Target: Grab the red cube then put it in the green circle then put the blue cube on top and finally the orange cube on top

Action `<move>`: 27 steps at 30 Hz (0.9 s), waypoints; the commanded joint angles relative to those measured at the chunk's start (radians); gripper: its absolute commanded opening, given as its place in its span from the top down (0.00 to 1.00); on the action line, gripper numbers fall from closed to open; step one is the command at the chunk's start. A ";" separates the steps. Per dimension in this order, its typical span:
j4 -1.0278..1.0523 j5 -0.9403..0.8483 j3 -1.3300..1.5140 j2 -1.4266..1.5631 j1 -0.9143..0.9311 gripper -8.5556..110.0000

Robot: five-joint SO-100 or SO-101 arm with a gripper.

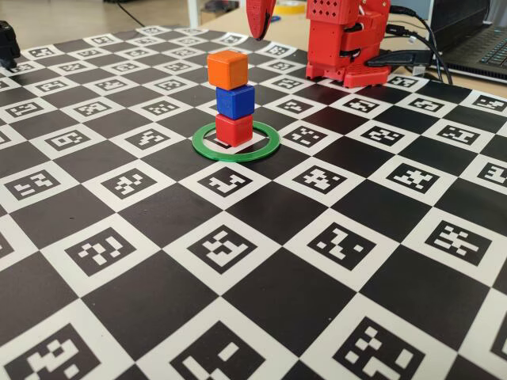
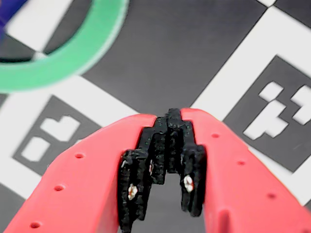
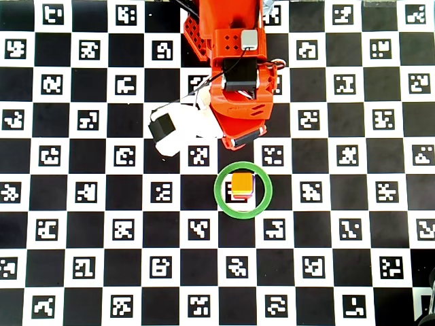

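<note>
In the fixed view a stack stands inside the green circle [image 1: 269,145]: the red cube [image 1: 234,130] at the bottom, the blue cube [image 1: 235,101] on it, the orange cube [image 1: 227,70] on top. From overhead only the orange cube [image 3: 241,183] shows, inside the green circle [image 3: 221,197]. My red gripper [image 1: 259,32] hangs above and behind the stack, apart from it. In the wrist view the gripper [image 2: 173,116] is shut with nothing between its black pads, and part of the green circle [image 2: 73,53] lies at the upper left.
The table is a black-and-white checkerboard with marker squares. The arm's red base [image 1: 348,39] stands at the back. A laptop with cables [image 1: 475,39] sits at the back right. A dark object [image 1: 8,43] is at the far left edge.
</note>
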 commanded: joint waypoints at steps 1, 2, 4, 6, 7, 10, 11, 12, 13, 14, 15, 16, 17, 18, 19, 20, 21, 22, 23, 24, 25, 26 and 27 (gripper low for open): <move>-0.035 -0.106 0.025 0.086 0.008 0.98; -0.041 -0.129 0.037 0.089 0.009 0.98; -0.063 -0.184 0.067 0.097 0.014 0.98; -0.089 -0.241 0.103 0.106 0.015 0.98; -0.103 -0.273 0.123 0.112 0.015 0.98; -0.133 -0.351 0.175 0.138 0.018 0.98; -0.141 -0.364 0.187 0.149 0.021 0.98; -0.144 -0.377 0.196 0.158 0.026 0.98; -0.150 -0.396 0.207 0.172 0.029 0.98; -0.161 -0.408 0.224 0.193 0.034 0.98; -0.172 -0.416 0.244 0.221 0.037 0.98; -0.181 -0.425 0.262 0.249 0.040 0.98; -0.184 -0.440 0.279 0.270 0.040 0.98; -0.187 -0.460 0.293 0.288 0.040 0.98; -0.184 -0.468 0.302 0.301 0.040 0.98; -0.183 -0.474 0.310 0.313 0.041 0.98; -0.181 -0.480 0.321 0.327 0.043 0.98; -0.179 -0.489 0.328 0.339 0.044 0.98; -0.178 -0.497 0.339 0.356 0.046 0.98; -0.179 -0.505 0.354 0.380 0.048 0.98; -0.183 -0.511 0.371 0.410 0.049 0.98; -0.183 -0.518 0.391 0.440 0.049 0.98; -0.184 -0.532 0.410 0.472 0.049 0.98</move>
